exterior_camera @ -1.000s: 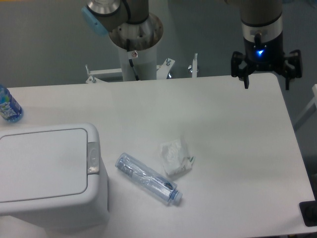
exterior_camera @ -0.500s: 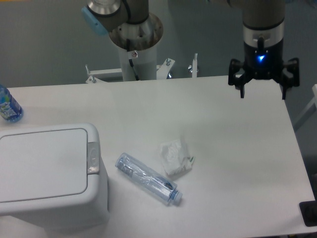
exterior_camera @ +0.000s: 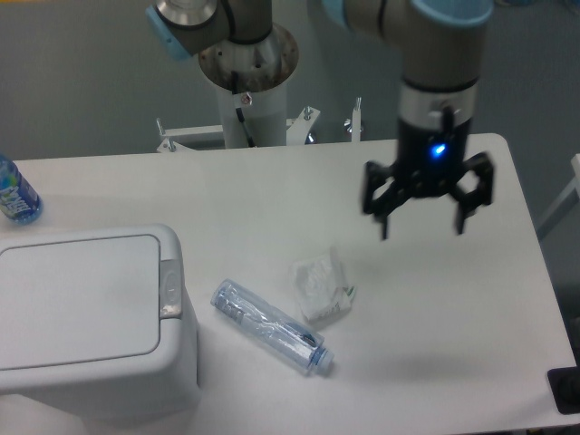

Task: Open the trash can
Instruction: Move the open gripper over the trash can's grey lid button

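At far left, a blue-labelled bottle (exterior_camera: 15, 195) is cut off by the frame edge. Just below it, the trash can (exterior_camera: 91, 317) sits on the front-left of the table (exterior_camera: 272, 190), lid flat & shut, so contents can't be seen. Grey latch button (exterior_camera: 169, 288) on the lid's right edge, untouched. Right of the bin, close by, a clear plastic bottle (exterior_camera: 270, 325) lies on its side, looks empty; just beyond it a crumpled white wrapper (exterior_camera: 320, 286). Further right, the claw (exterior_camera: 424, 222) hangs above the table w/ fingers spread apart, holding nothing. Vs a sec ago it has left the far-right table corner, coming left & toward the front. Likely the approach to the wrapper & bottle has begun, but it's well apart from the bin, w/ bottle & wrapper lying between.
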`<action>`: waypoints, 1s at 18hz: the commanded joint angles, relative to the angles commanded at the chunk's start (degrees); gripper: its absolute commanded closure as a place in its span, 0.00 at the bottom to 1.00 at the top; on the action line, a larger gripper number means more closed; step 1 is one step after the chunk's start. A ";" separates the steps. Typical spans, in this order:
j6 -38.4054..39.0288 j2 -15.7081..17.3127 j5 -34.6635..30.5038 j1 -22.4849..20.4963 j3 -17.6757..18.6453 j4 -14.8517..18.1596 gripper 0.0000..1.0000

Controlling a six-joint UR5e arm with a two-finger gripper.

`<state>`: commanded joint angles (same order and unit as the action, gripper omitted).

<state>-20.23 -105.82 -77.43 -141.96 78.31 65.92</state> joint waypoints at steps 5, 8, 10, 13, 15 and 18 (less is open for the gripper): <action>6.95 0.44 0.53 4.67 -0.79 0.00 0.00; 10.20 0.26 2.46 6.34 -0.79 -0.87 0.00; 13.71 0.26 3.60 7.66 -0.79 -2.19 0.00; 15.83 0.17 3.69 8.71 -0.70 -3.43 0.00; 15.92 0.09 3.60 9.77 -0.70 -3.51 0.00; 16.27 -0.09 3.60 10.74 -0.53 -3.60 0.00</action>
<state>-3.96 -105.91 -73.83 -131.22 77.78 62.31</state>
